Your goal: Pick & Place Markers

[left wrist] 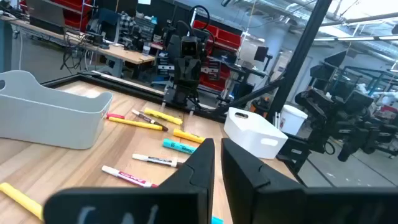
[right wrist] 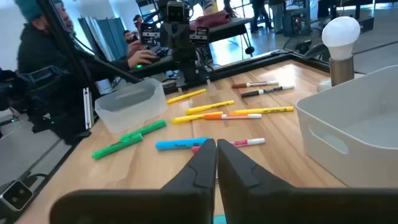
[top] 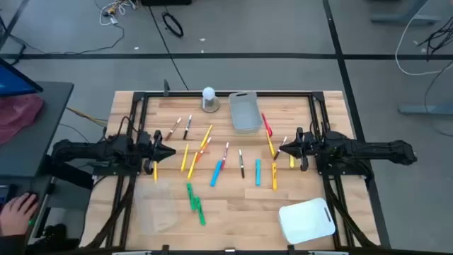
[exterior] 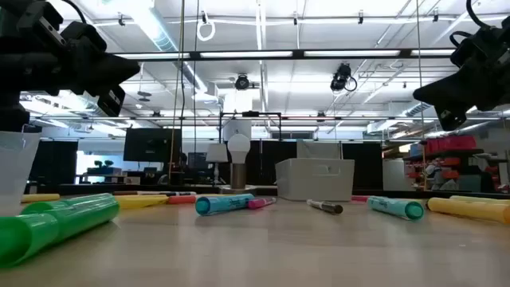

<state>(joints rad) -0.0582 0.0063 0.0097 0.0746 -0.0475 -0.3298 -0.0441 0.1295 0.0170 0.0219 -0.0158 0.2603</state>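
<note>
Markers point(top: 212, 159) lie scattered flat on the wooden table point(top: 233, 212), spread across the band between the two grippers. All are slim sticks, many with white ends. Colours seen: yellow, orange, pink/red, light blue, green, dark.

Two green markers point(top: 195, 202) lie end to end, nearer the left gripper's side and toward the table's front edge. In the low view they sit closest to the camera as thick green tubes point(exterior: 60, 222). A blue marker point(top: 216, 173) lies about midway between the grippers, with a second blue one point(top: 258, 172) closer to the right gripper. Several yellow markers point(top: 201, 144) lie slanted just ahead of the left gripper. One yellow marker point(top: 155, 170) sits almost under it. Two dark markers with white ends point(top: 182, 126) lie farther back, beyond the left gripper. A red marker point(top: 266, 126) lies just beside the grey bin point(top: 244, 112), behind the right gripper.

Left gripper point(top: 168, 151): fingers closed together, holding nothing, raised above the table at the left edge of the scatter. Its wrist view shows the two dark fingers point(left wrist: 199, 168) nearly touching.

Right gripper point(top: 282, 150): fingers closed, empty, raised at the right edge of the scatter, facing the left one. A yellow marker point(top: 274, 176) lies just in front of it.

A white bulb on a grey base point(top: 209, 99) stands beside the grey bin. A white bin point(top: 306, 221) sits near the right arm's front corner, and a clear bin point(top: 154, 209) sits near the left arm's.
</note>
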